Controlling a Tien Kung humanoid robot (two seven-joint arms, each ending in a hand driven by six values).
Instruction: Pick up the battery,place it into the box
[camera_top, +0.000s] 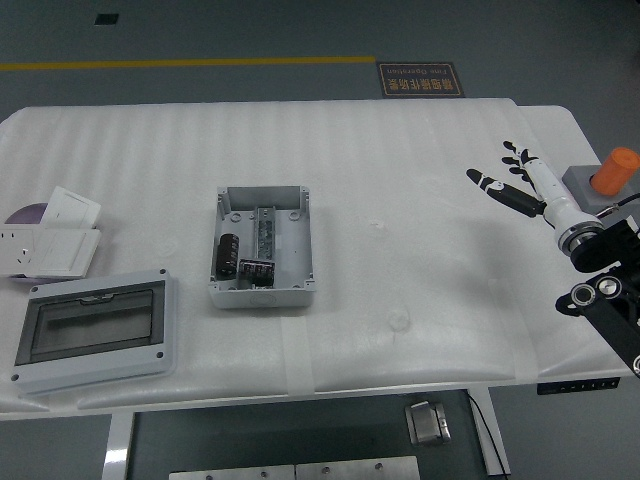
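The right hand (515, 180) is seen over the table's (420, 160) right side, fingers spread, nothing held; the left hand is out of view. A dark cylinder, likely the battery (229, 255), is seen lying inside the open box (262, 247), at its left wall beside the metal rail (264, 235). The placing looks done. If a regrasp is needed, the cylinder should be approached from above and pinched across its short width, the rail being avoided.

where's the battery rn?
Head view: the battery lies inside the open grey box left of table centre, against its left wall beside the metal rail, far from the right hand.
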